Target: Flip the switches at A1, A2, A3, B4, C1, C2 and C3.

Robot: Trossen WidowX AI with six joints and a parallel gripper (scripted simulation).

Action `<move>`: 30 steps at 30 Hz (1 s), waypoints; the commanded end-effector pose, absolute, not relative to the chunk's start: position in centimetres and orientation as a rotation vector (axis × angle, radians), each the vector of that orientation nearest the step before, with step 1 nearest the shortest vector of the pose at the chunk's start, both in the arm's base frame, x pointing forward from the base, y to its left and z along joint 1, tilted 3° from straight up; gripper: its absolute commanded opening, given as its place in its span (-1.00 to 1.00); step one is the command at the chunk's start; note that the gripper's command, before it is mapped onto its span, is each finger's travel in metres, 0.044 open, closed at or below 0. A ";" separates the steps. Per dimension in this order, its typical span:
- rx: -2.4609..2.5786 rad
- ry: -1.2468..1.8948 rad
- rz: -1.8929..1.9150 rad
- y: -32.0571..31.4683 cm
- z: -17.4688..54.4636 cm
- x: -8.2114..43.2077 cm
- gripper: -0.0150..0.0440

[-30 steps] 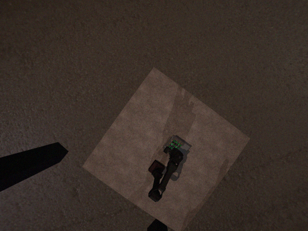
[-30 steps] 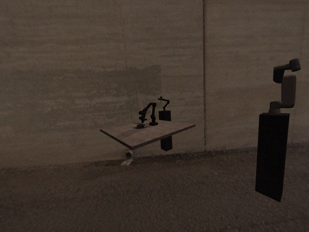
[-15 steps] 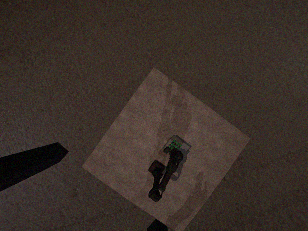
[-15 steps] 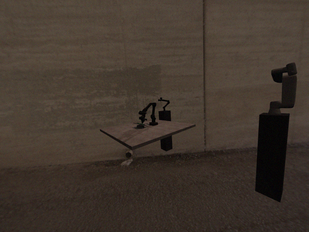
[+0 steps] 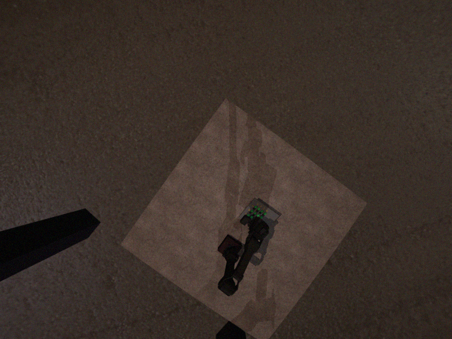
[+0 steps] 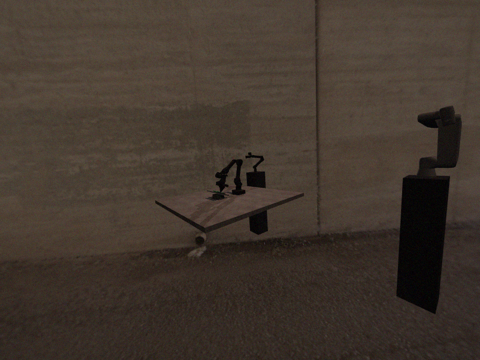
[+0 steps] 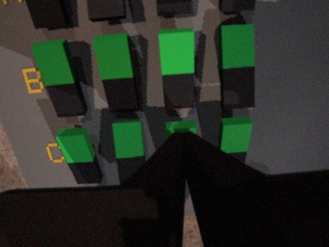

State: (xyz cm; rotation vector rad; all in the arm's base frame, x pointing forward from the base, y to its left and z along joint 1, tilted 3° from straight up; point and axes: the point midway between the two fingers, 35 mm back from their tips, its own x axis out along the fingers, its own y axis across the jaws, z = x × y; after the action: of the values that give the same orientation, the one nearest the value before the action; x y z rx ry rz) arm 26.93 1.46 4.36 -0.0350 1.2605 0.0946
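The grey switch panel [image 5: 271,212] [image 7: 292,90] carries rocker switches with green far halves and dark near halves. My gripper [image 7: 182,141] [image 6: 221,191] is shut and empty. Its tips are over switch C3 [image 7: 180,125] and hide most of it; contact is unclear. Switches C1 [image 7: 77,148], C2 [image 7: 128,141] and C4 [image 7: 236,136] show beside it. Switches B1 [image 7: 55,64], B2 [image 7: 113,58], B3 [image 7: 177,53] and B4 [image 7: 237,47] lie beyond. Only the dark near ends of row A show, as at A1 [image 7: 48,12]. Which ends are raised is hard to tell.
The panel is on a pale table top [image 5: 190,204] [image 6: 251,201], near the arm's base [image 5: 227,243] [image 6: 238,191]. A dark pillar [image 6: 422,240] with another arm stands at the right, and a second such pillar [image 6: 259,222] stands behind the table.
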 end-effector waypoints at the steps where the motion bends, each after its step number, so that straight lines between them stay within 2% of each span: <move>1: -0.033 1.259 0.096 1.5 4.3 27.0 -0.49; 27: -0.033 1.259 0.096 1.5 4.0 27.1 -0.49; 30: -0.034 1.253 0.095 1.4 5.8 26.6 -0.49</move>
State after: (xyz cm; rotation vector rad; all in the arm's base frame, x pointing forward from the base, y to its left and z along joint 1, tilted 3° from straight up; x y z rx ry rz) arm 26.84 1.45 4.28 -0.0350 1.2659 0.0945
